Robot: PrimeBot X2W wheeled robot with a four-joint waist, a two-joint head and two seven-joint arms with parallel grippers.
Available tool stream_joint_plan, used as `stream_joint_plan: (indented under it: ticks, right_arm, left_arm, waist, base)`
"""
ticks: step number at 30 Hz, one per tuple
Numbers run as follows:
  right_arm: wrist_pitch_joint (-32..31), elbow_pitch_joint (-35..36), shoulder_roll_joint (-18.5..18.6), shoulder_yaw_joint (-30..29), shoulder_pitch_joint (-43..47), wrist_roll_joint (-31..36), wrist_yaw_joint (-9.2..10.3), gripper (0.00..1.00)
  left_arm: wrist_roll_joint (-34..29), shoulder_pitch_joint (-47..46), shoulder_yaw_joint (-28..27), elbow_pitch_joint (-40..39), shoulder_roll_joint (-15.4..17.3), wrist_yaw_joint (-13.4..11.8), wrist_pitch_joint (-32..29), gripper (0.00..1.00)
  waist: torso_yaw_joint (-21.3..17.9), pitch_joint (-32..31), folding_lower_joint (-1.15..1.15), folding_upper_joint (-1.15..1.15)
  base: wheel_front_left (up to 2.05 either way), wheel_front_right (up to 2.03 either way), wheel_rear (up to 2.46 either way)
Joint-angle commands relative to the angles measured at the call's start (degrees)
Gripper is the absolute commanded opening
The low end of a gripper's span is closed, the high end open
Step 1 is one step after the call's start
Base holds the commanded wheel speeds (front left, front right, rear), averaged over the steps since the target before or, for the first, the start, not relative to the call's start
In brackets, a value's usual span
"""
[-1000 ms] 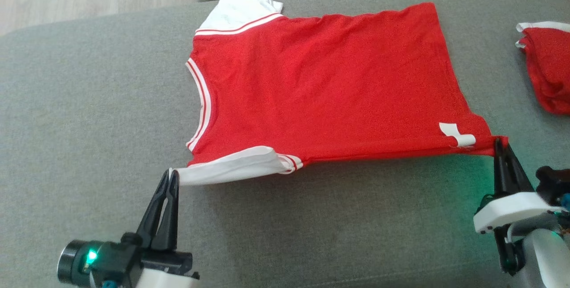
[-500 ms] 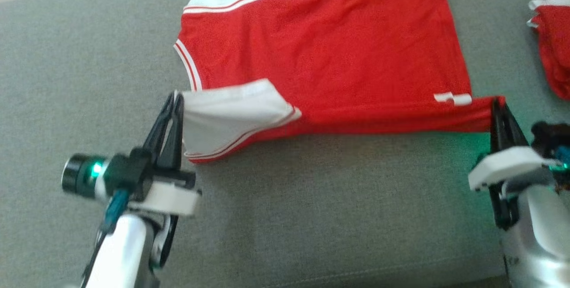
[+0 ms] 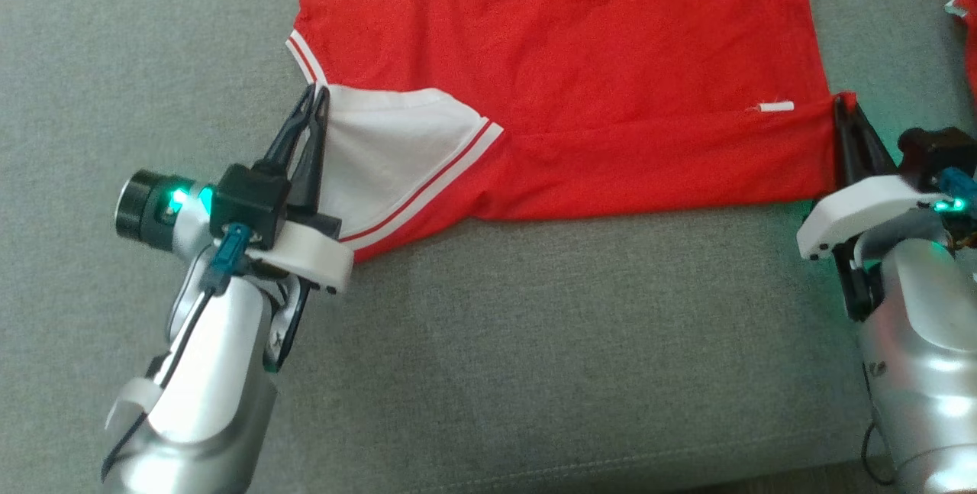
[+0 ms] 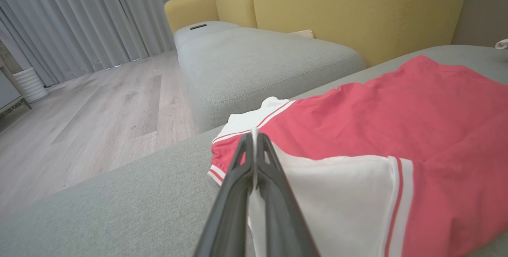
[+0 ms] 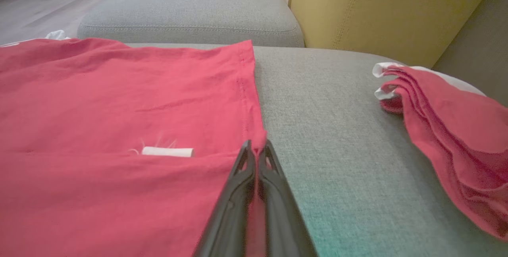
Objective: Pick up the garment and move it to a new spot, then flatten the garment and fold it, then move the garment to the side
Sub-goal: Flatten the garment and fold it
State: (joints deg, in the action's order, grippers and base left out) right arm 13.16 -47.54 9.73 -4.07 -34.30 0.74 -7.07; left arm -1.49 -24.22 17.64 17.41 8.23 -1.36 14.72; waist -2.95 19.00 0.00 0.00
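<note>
- Head view: a grey sofa cushion [image 3: 534, 372] carries the red garment [image 3: 580, 36], its near edge folded over. The left claw [image 3: 314, 93] pinches the white sleeve [image 3: 389, 143]; the right claw [image 3: 842, 103] pinches the hem corner.
- Left wrist view: a yellow sofa back [image 4: 357, 6] stands behind.
- Right wrist view: a folded red pile [image 5: 448, 122] lies apart, to the right.

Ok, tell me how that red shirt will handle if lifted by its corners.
Probably floppy: the red shirt creases and doubles over between the left gripper and right gripper. Likely light: two thin pinches hold its edge up. Its middle may sag.
</note>
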Motion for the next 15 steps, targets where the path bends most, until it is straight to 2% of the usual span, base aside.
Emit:
stream_joint_plan:
  ticks: [1,7,8,9,11,15]
  right_arm:
    - [0.92,0.56,0.66,1.18,-1.40,0.58,-0.42,0.00]
    - [1.57,-1.96,0.47,1.63,-2.97,0.92,-0.42,0.00]
    - [1.64,-2.42,0.41,1.57,-3.15,0.92,-0.42,0.39]
    - [1.70,-2.75,0.35,1.34,-3.31,0.92,-0.42,1.00]
    - [1.78,-2.89,-0.01,1.14,-3.42,0.96,-0.42,1.00]
    - [1.82,1.24,-1.01,0.26,-1.67,0.68,-0.42,1.00]
  left_arm:
    - [-0.22,-2.30,-1.67,-1.41,1.48,-0.34,0.28,0.00]
    - [-0.52,-3.40,-0.84,-0.74,2.13,-0.80,0.28,0.00]
    - [-0.43,-3.47,-0.70,-0.42,2.20,-0.83,0.28,0.00]
    - [-0.11,-3.40,-0.56,0.06,2.06,-0.77,0.28,0.03]
    - [0.56,-3.04,-0.53,0.98,1.71,-0.92,0.28,1.00]
    - [3.12,-0.16,-2.15,-0.21,0.77,-2.09,0.28,1.00]
  waist:
    - [0.03,0.17,0.00,0.00]
    - [-0.15,0.01,0.00,0.00]
    - [-0.20,-0.15,0.00,0.00]
    - [-0.23,-0.31,0.00,0.00]
    - [-0.32,-0.83,0.00,0.00]
    - [-0.64,-2.16,0.00,0.00]
  base:
    - [0.00,0.00,0.00]
    - [0.00,0.00,0.00]
    - [0.00,0.00,0.00]
    - [0.00,0.00,0.00]
    - [0.00,0.00,0.00]
    - [0.00,0.00,0.00]
